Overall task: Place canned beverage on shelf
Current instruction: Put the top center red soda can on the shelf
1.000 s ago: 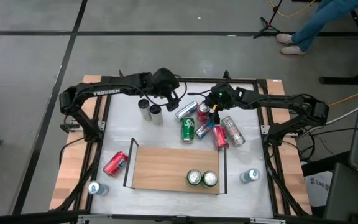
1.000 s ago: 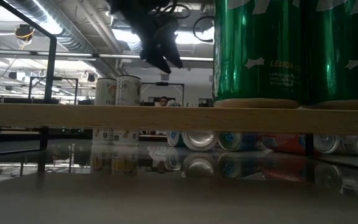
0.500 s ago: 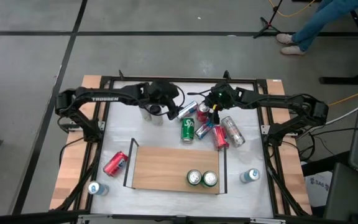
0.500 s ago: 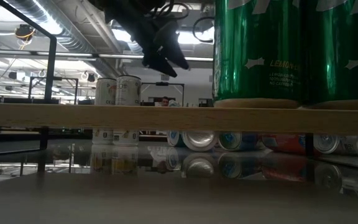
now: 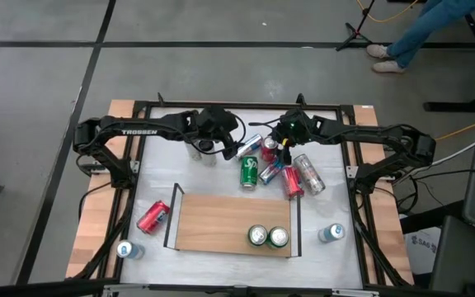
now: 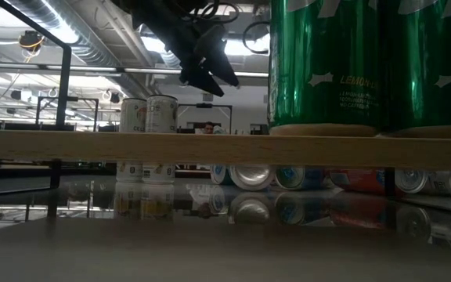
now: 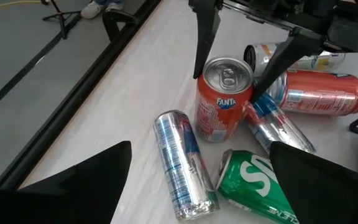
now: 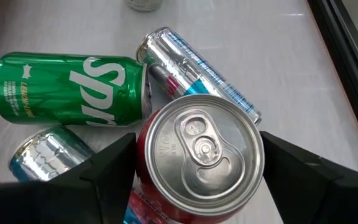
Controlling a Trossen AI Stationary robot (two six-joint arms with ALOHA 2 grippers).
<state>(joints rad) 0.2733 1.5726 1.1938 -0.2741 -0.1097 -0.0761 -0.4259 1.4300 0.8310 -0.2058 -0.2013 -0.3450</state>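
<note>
**Q:** High view first: where are you and where is the shelf?

**Me:** My right hand (image 5: 280,146) is at the far cluster of cans, its fingers (image 8: 101,171) spread either side of an upright orange aluminium Fanta can (image 8: 196,152), not yet clamped on it. My left hand (image 5: 213,142) hovers with fingers apart above two upright pale cans (image 5: 198,148). The flat light-brown wooden shelf with black end rails (image 5: 213,223) lies nearer the front of the white bench (image 5: 221,181), carrying two upright green cans (image 5: 268,237) at its right end.

**Q:** What could go wrong?

**Me:** The Fanta stands tight among neighbours: a green Sprite can lying on its side (image 8: 67,87), a slim silver can with blue print (image 7: 182,162), and another slim can touching its base. My fingers might nudge these and set them rolling, or pinch one along with the Fanta. An off-centre squeeze could tip it.

**Q:** Anything you can't make out?

**Me:** From the low view the shelf edge and green cans block the cluster. Whether my fingers already touch the Fanta's wall, I cannot tell.
</note>
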